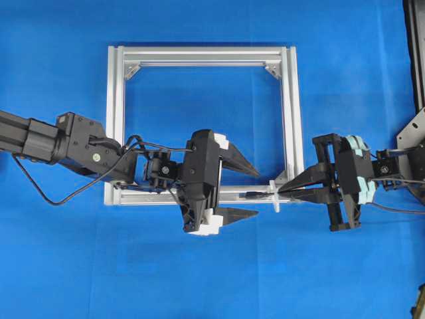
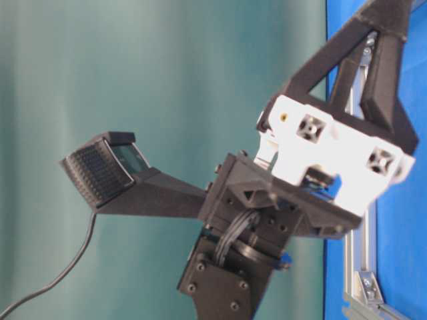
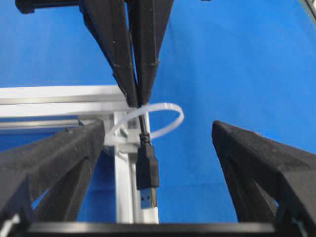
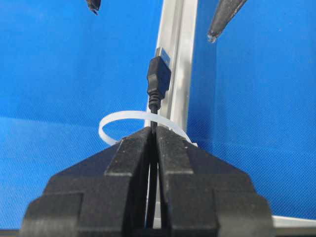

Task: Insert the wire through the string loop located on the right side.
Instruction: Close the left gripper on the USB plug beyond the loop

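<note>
The wire's black plug (image 3: pixel 147 170) with its metal tip hangs between my left gripper's (image 3: pixel 158 129) wide-open fingers, touching neither. Its thin cable runs through the whitish string loop (image 3: pixel 165 117) to my right gripper (image 4: pixel 153 131), which is shut on the cable just behind the string loop (image 4: pixel 126 119). The plug (image 4: pixel 159 77) lies beyond the loop, over the frame bar. Overhead, the plug (image 1: pixel 252 195) sits left of the string loop (image 1: pixel 273 197), the right gripper (image 1: pixel 283 191) at the loop's right, and the left gripper (image 1: pixel 256 193) open around the plug.
The square aluminium frame (image 1: pixel 199 56) lies on the blue cloth, and the loop is tied at its lower right corner. A metal bracket (image 1: pixel 413 133) and a dark rail (image 1: pixel 416 40) stand at the right edge. My left gripper's body fills the table-level view.
</note>
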Controlling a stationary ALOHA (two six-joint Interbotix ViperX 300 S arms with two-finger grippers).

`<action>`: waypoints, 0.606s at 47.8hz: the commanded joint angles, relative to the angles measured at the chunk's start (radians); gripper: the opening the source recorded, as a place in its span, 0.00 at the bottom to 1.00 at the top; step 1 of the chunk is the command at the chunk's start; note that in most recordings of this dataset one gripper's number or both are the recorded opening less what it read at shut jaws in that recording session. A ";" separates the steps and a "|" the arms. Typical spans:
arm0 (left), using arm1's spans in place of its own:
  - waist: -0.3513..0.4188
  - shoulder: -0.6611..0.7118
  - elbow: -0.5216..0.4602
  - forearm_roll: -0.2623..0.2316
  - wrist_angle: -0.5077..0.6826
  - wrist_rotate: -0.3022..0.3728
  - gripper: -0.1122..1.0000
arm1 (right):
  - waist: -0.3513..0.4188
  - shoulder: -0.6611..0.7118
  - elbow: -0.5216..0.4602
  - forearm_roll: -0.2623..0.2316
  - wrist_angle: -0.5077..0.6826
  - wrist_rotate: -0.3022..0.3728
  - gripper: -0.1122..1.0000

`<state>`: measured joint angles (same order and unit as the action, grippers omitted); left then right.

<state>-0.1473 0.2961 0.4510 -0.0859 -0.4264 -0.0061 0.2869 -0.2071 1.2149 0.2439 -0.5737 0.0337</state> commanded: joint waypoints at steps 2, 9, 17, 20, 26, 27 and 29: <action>0.002 -0.008 -0.020 0.003 -0.003 0.000 0.91 | 0.000 -0.006 -0.015 -0.003 -0.011 -0.002 0.09; 0.002 -0.006 -0.025 0.003 -0.003 0.000 0.91 | 0.000 -0.006 -0.015 -0.002 -0.011 -0.002 0.09; 0.002 0.017 -0.035 0.003 -0.003 0.000 0.91 | 0.000 -0.006 -0.015 -0.002 -0.011 -0.002 0.09; 0.003 0.035 -0.040 0.003 -0.003 0.000 0.91 | 0.000 -0.006 -0.015 -0.002 -0.011 -0.002 0.09; 0.003 0.077 -0.051 0.003 -0.003 0.000 0.91 | -0.002 -0.006 -0.015 -0.002 -0.011 -0.002 0.09; 0.003 0.081 -0.054 0.003 -0.003 0.000 0.91 | 0.000 -0.006 -0.017 -0.002 -0.011 -0.002 0.09; 0.005 0.089 -0.055 0.003 -0.003 0.000 0.91 | -0.002 -0.006 -0.015 -0.002 -0.011 -0.002 0.09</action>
<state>-0.1473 0.3927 0.4203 -0.0859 -0.4264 -0.0046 0.2869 -0.2071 1.2149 0.2424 -0.5737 0.0337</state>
